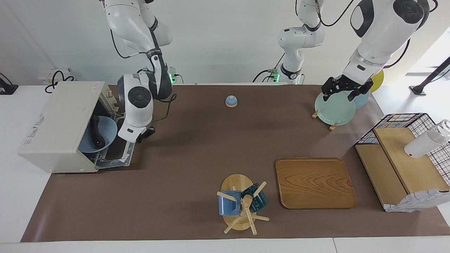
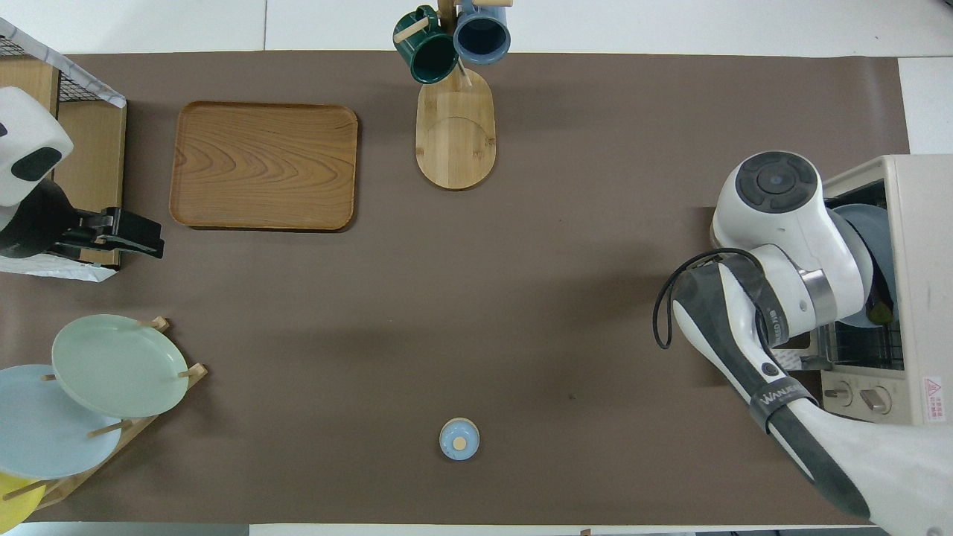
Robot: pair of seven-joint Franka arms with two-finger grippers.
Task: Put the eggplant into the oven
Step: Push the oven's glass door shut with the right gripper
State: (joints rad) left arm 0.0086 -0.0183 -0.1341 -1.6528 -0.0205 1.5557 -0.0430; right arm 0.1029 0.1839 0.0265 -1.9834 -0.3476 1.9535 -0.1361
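The cream-white oven (image 1: 58, 123) stands at the right arm's end of the table, also seen in the overhead view (image 2: 923, 253). Its drop-down door (image 1: 119, 154) hangs open. The dark eggplant (image 1: 95, 131) lies in a light blue bowl (image 1: 105, 135) inside the oven; only its tip (image 2: 883, 310) shows from overhead. My right gripper (image 1: 144, 134) is low at the door's outer edge, beside the bowl; the arm hides it from overhead. My left gripper (image 1: 342, 92) waits open between the tray and the plate rack and holds nothing.
A blue bell (image 1: 231, 101) sits near the robots. A rack with a green plate (image 1: 334, 107), a wooden tray (image 1: 315, 182), a mug tree (image 1: 242, 203) and a wire shelf (image 1: 404, 158) with a white bottle (image 1: 423, 143) fill the left arm's end.
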